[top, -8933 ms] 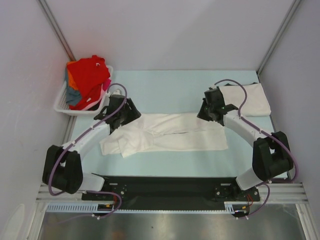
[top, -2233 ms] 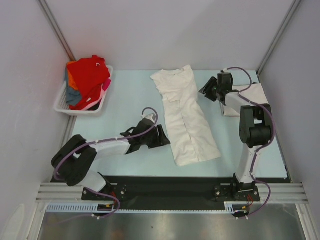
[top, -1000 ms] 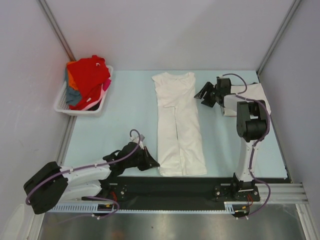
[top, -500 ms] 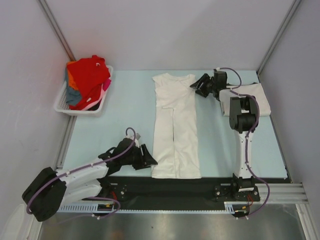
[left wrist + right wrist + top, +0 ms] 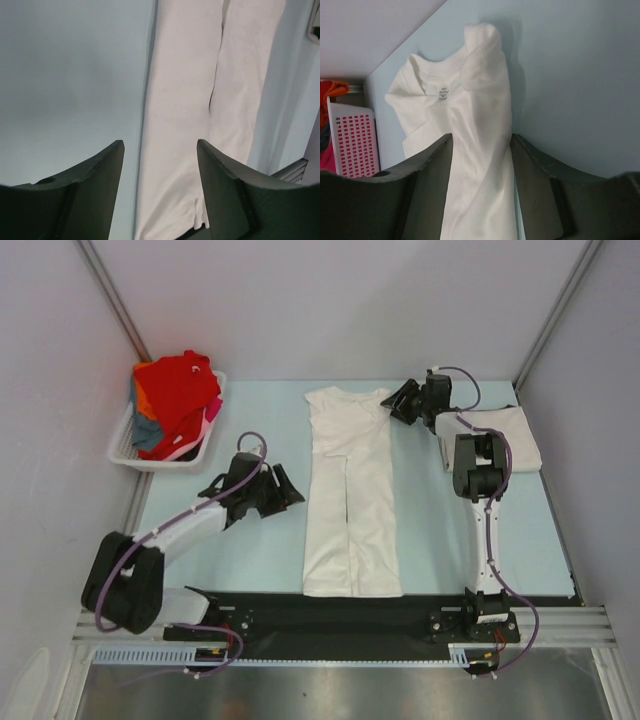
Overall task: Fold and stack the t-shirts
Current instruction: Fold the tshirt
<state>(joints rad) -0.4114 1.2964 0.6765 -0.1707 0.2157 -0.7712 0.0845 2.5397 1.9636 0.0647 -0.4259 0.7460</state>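
A white t-shirt [image 5: 350,500] lies in the middle of the table, folded lengthwise into a long strip, with its collar at the far end. My left gripper [image 5: 290,492] hovers just left of it, open and empty; in the left wrist view the shirt [image 5: 190,100] shows beyond the left gripper [image 5: 160,145]. My right gripper [image 5: 397,400] is at the shirt's far right shoulder, open, its fingers straddling the cloth [image 5: 470,90] around the right gripper [image 5: 481,136]. A folded off-white t-shirt [image 5: 510,435] lies at the back right. Red, orange and other t-shirts [image 5: 175,390] are piled in the basket.
The white slatted basket [image 5: 125,440] stands at the back left and also shows in the right wrist view [image 5: 355,145]. Grey walls close in the table on three sides. A black base strip [image 5: 260,605] runs along the near edge, touching the shirt's hem.
My left gripper opened, let go of the shirt's near hem and swung from the near edge toward the middle left. My right gripper moved to the shirt's far right shoulder. The shirt settled straight.
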